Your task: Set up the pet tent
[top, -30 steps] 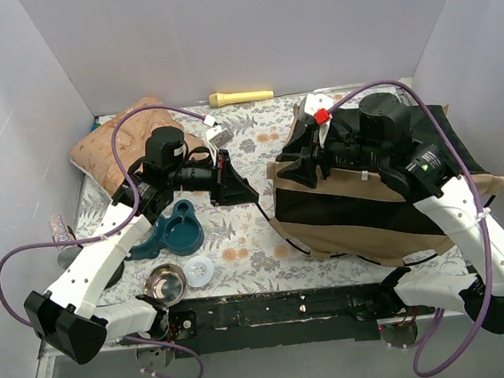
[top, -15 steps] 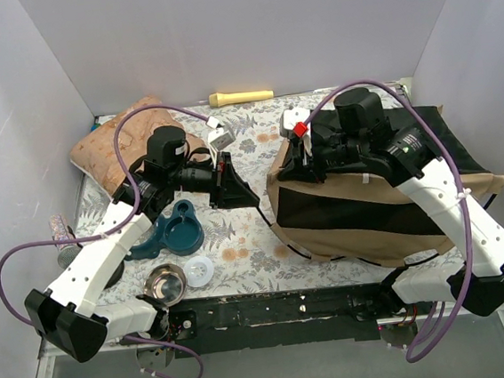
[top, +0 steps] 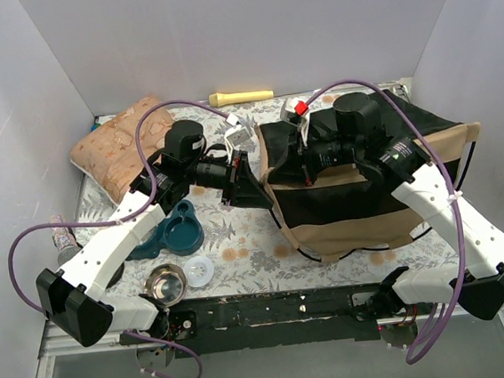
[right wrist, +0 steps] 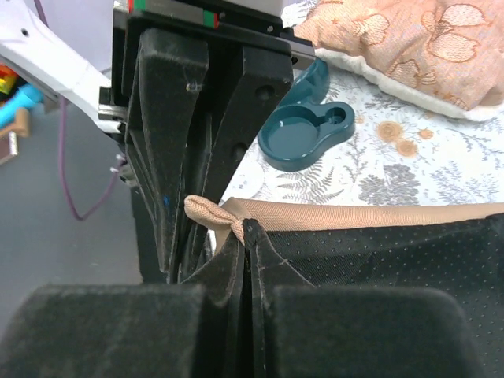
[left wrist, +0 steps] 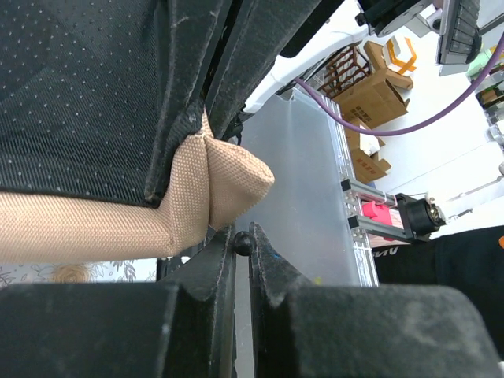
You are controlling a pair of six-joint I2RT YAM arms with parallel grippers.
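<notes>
Closed hard with the left gripper (top: 254,189) on the tan corner of the pet tent (top: 361,210), at the shell's 9 o'clock edge; a slight gap between the jaws, only cloth and a small black knob pinched there. Closed likewise with the right gripper (top: 301,159), just beside at 2 o'clock of the left one, nipping the black mesh trim where it meets the tan hem. Spreads from both grips toward 3 o'clock, tan and black, gripped edge held up off the floral table cover (top: 240,248), the rest lying under the right arm. Farther out from the left gripper: at 8 o'clock a teal dish (top: 178,232); toward 7 o'clock a steel bowl (top: 165,283) and a white lid (top: 199,270); at 10 o'clock a patterned cushion (top: 118,144); at 12 o'clock a yellow cylinder (top: 241,96) near the back wall. Plain pale walls on three sides.
</notes>
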